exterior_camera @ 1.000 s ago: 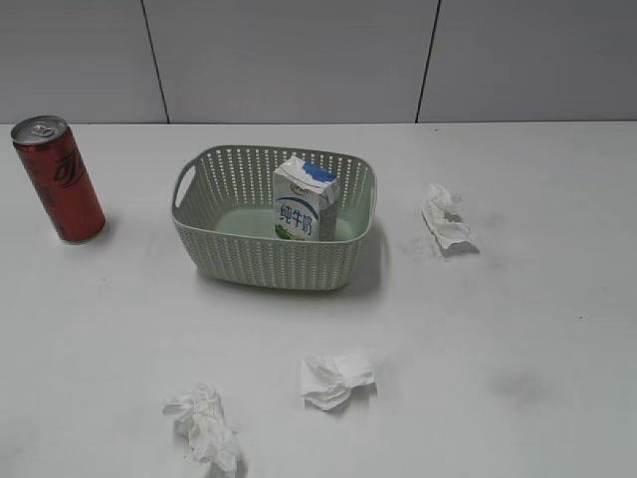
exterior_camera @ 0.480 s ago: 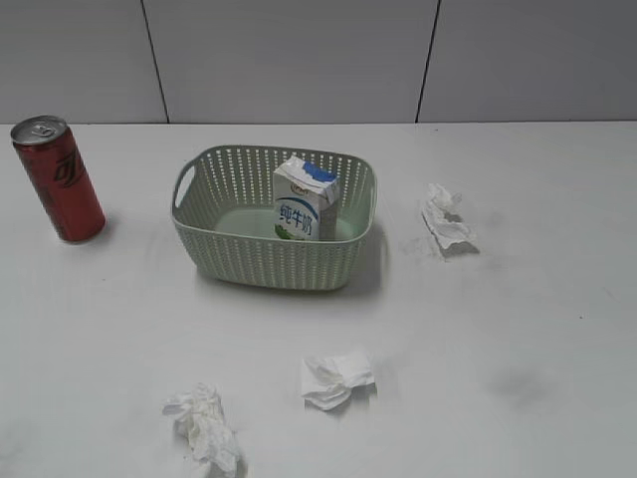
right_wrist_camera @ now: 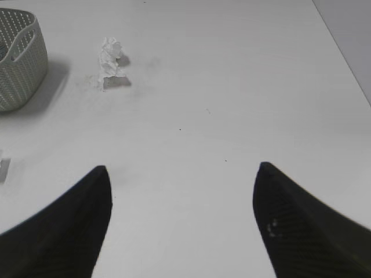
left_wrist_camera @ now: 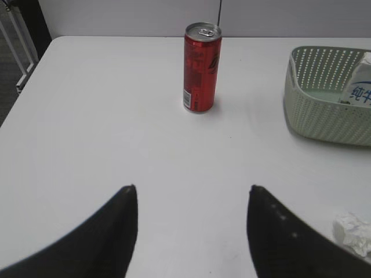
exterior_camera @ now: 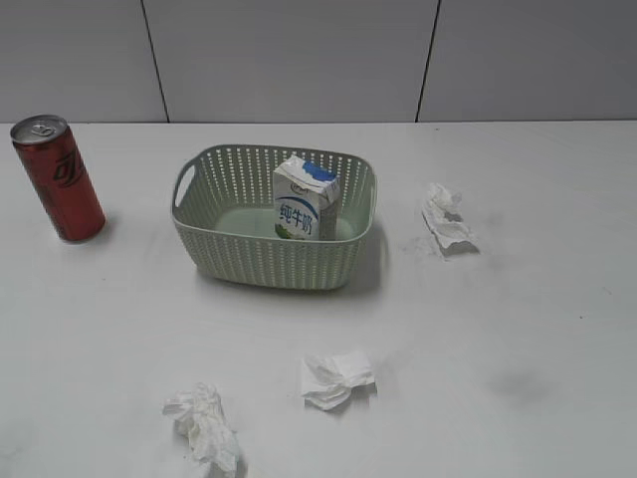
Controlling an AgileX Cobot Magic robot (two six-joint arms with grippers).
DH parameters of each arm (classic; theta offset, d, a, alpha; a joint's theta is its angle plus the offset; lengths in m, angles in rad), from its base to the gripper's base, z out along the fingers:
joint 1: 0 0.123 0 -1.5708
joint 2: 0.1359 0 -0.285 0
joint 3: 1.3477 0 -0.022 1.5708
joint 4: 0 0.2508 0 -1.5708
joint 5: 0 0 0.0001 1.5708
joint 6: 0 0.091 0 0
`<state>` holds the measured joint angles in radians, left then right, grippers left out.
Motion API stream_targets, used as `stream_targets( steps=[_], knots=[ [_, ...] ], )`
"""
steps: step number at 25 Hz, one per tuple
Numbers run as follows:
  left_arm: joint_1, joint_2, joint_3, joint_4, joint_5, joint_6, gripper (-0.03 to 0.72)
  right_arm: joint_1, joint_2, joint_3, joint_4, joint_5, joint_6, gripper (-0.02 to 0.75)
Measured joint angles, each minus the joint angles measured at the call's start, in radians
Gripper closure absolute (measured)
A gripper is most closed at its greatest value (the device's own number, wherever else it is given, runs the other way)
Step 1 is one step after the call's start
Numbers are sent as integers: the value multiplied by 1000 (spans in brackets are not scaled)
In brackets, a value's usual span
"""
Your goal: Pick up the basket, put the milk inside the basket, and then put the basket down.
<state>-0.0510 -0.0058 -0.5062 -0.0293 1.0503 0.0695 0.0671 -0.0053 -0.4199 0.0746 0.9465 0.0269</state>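
Note:
The pale green basket (exterior_camera: 263, 261) stands on the white table, left of centre in the exterior view. The milk (exterior_camera: 304, 199), a white carton with a blue top corner and blue lettering, stands upright inside it. The basket also shows at the right edge of the left wrist view (left_wrist_camera: 324, 119), with the milk (left_wrist_camera: 360, 87) inside, and at the top left of the right wrist view (right_wrist_camera: 17, 63). My left gripper (left_wrist_camera: 193, 188) is open and empty over bare table, well short of the basket. My right gripper (right_wrist_camera: 182, 168) is open and empty over bare table. Neither gripper shows in the exterior view.
A red soda can (exterior_camera: 58, 179) stands left of the basket; it also shows in the left wrist view (left_wrist_camera: 202, 68). Crumpled white tissues (exterior_camera: 445, 221) lie right of the basket, in front of it (exterior_camera: 336, 378) and at the front left (exterior_camera: 206, 426). The table's left edge (left_wrist_camera: 23, 87) shows in the left wrist view.

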Motion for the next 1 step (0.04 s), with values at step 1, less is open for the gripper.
stream_targets(
  steps=[1],
  knots=[
    [0, 0, 0, 0, 0, 0, 235, 0, 0, 0, 0, 0, 0, 162]
  ],
)
